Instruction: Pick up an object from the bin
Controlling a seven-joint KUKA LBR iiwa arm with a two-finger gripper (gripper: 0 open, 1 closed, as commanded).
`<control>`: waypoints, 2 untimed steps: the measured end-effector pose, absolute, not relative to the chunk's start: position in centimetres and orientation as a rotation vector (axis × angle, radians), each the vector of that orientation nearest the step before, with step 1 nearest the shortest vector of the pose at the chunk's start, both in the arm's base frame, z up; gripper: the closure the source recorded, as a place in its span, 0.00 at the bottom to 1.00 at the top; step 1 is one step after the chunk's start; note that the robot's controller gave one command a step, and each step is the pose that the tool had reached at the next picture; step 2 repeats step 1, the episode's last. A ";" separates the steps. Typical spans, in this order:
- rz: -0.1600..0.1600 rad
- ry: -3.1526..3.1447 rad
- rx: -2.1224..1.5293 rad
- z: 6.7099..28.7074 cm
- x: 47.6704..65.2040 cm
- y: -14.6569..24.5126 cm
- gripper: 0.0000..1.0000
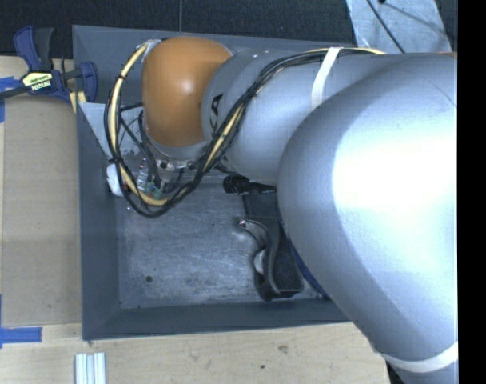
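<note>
My gripper [157,176] is low in the bin's back left part, under the arm's wrist, close to the left wall. A small white thing [113,179] lies right beside it against that wall. A pale flat sheet-like piece [93,122] leans in the back left corner, just behind the gripper. A black tool with a curved silver metal part [268,250] lies on the bin floor to the gripper's right, near the front wall, partly hidden under the arm.
The arm with its orange cover and looped cables spans the bin's back and right side and hides what lies beneath. Bare grey floor shows in the front left part. A bit of blue peeks out beside the black tool.
</note>
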State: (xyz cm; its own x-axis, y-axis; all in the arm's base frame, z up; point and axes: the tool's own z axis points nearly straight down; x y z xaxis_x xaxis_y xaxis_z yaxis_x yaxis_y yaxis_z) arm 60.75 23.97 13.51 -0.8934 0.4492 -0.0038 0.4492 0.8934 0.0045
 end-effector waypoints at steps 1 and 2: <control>0.008 3.049 0.723 19.6 61.0 23.9 1.00; 0.008 3.049 0.723 19.6 61.0 23.9 1.00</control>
